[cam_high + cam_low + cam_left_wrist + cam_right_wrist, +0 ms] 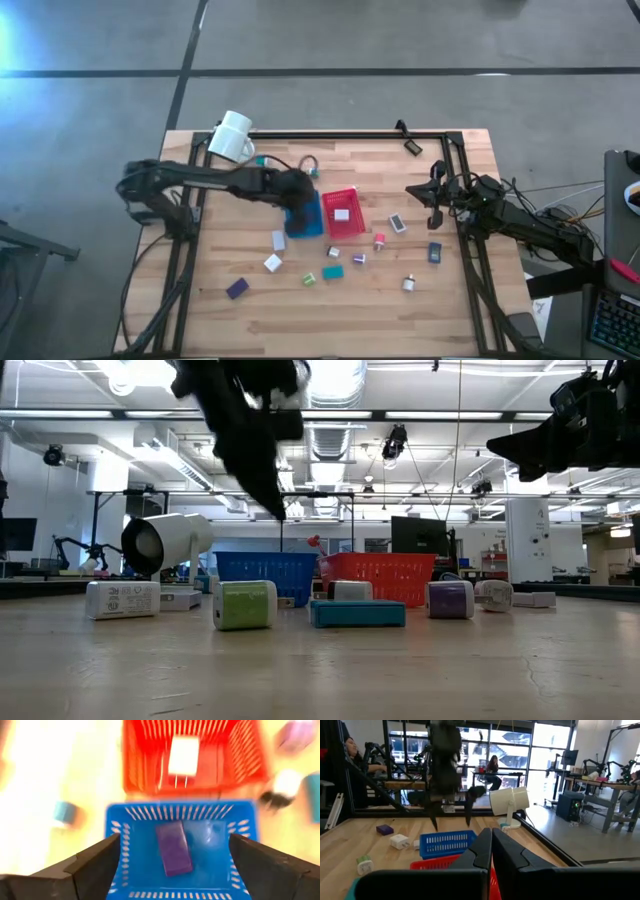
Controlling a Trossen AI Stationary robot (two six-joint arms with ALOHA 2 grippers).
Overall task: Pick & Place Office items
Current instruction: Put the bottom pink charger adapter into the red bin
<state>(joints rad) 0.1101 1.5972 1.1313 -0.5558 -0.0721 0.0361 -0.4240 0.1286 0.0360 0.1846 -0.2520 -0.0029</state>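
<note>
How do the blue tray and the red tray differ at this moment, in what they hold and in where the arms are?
The blue tray holds a purple block; the red tray holds a white item. The open left gripper hangs right above the blue tray, while nothing hangs over the red tray. The shut right gripper waits off to the red tray's side. Both trays are slotted baskets standing side by side.
</note>
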